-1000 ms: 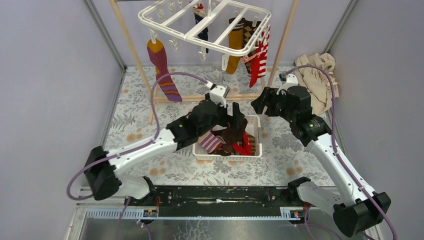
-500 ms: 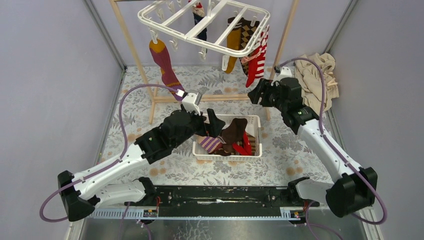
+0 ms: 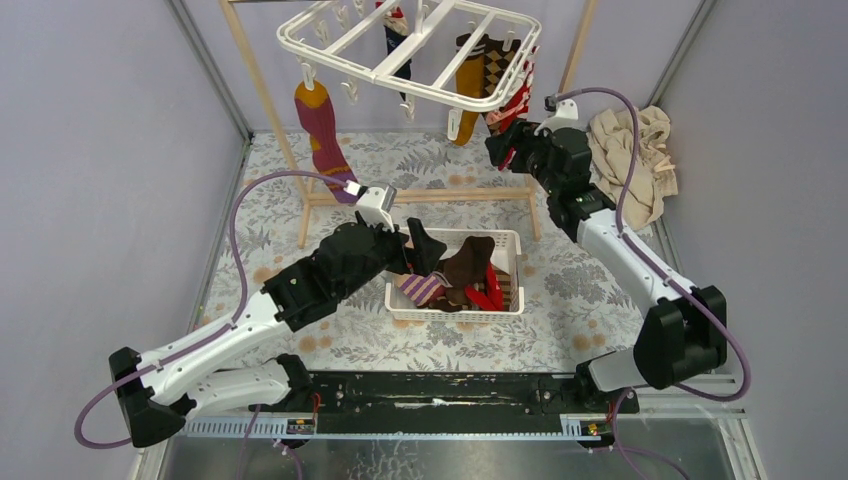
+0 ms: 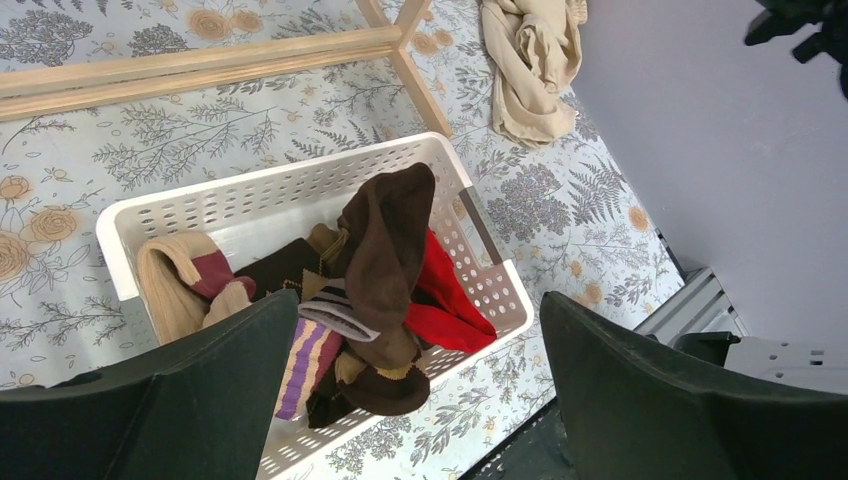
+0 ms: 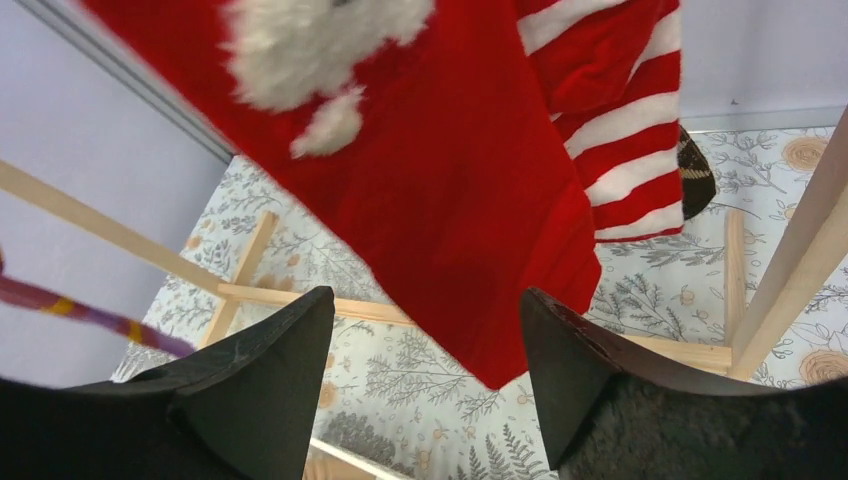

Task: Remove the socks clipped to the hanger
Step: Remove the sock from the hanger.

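The right arm had reached up and farther back than a moment before. The right gripper [image 3: 497,150] was now right by the socks at the right end of the hanger [image 3: 410,40]. Its 2 fingers were wide apart and held nothing. In the right wrist view, the hanging red sock [image 5: 450,200] dangled just past the gap, with the red-white striped sock [image 5: 610,150] beside it.

The left arm had pulled back a little. The left gripper [image 3: 420,250] hung over the left end of the white basket [image 4: 250,190], with its fingers spread and empty.

In the basket, a brown sock [image 4: 385,230] lay on top. Under it were a red basket sock [image 4: 445,300], a tan sock [image 4: 170,280] and a stripy purple sock [image 4: 310,355].

A mustard sock [image 3: 468,100], a navy sock [image 3: 397,45] and a long purple sock [image 3: 322,130] were clipped to the hanger.
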You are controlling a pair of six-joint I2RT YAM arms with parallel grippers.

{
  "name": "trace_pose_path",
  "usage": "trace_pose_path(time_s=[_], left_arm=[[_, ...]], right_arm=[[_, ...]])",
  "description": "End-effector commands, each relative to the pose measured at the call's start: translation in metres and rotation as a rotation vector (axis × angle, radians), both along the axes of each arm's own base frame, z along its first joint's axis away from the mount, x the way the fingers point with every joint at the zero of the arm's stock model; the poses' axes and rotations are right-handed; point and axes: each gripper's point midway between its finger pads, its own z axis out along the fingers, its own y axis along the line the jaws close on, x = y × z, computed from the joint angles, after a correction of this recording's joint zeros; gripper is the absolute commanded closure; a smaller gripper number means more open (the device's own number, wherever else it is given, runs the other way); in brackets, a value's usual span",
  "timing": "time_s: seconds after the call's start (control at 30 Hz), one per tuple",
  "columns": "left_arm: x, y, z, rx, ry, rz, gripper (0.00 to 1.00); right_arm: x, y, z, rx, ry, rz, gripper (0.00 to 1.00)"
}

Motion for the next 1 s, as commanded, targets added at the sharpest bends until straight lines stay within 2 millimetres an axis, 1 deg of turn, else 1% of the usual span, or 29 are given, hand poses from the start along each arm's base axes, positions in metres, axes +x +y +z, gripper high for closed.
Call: trace_pose_path(time_s=[0.0, 0.1, 0.17, 0.2, 0.23, 0.3, 0.4, 0.43, 0.5, 0.57, 0.7, 0.9, 0.97], left_arm=[[-0.001, 0.005, 0.006, -0.020, -0.011, 0.012, 0.01], [-0.001, 0.005, 0.007, -0.020, -0.015, 0.010, 0.01], [-0.002, 0.004, 0.008, -0.021, -0.015, 0.006, 0.01], [-0.002, 0.004, 0.010, -0.023, -0.018, 0.003, 0.01], [-0.002, 0.004, 0.010, -0.023, -0.017, 0.002, 0.01], [-0.002, 0.002, 0.011, -0.024, -0.017, -0.004, 0.02], [-0.002, 0.002, 0.011, -0.022, -0.016, -0.004, 0.01], [-0.002, 0.002, 0.010, -0.021, -0.015, -0.006, 0.01], [-0.002, 0.001, 0.010, -0.021, -0.014, -0.007, 0.01], [-0.002, 0.001, 0.010, -0.022, -0.013, -0.009, 0.02], [-0.002, -0.002, 0.013, -0.028, -0.018, -0.018, 0.02], [-0.002, -0.010, 0.019, -0.048, -0.027, -0.047, 0.02], [-0.002, -0.014, 0.024, -0.066, -0.039, -0.059, 0.02]], right_arm=[[0.023, -0.007, 0.029, 0.016, -0.099, -0.067, 0.25], [0.032, -0.013, 0.015, 0.007, -0.070, -0.119, 0.25], [0.035, -0.016, 0.008, 0.005, -0.062, -0.143, 0.29], [0.036, -0.018, 0.007, 0.005, -0.065, -0.154, 0.34], [0.037, -0.020, 0.005, 0.006, -0.070, -0.168, 0.42], [0.036, -0.024, 0.010, 0.010, -0.102, -0.183, 0.57], [0.027, -0.029, 0.020, 0.011, -0.152, -0.189, 0.71], [0.024, -0.030, 0.024, 0.010, -0.166, -0.190, 0.74], [0.014, -0.033, 0.037, 0.012, -0.203, -0.182, 0.81], [0.006, -0.033, 0.044, 0.007, -0.215, -0.166, 0.84], [-0.013, -0.025, 0.052, 0.018, -0.211, -0.075, 0.87], [-0.040, -0.015, 0.045, 0.047, -0.113, 0.053, 0.90], [-0.049, -0.014, 0.045, 0.055, -0.087, 0.086, 0.91]])
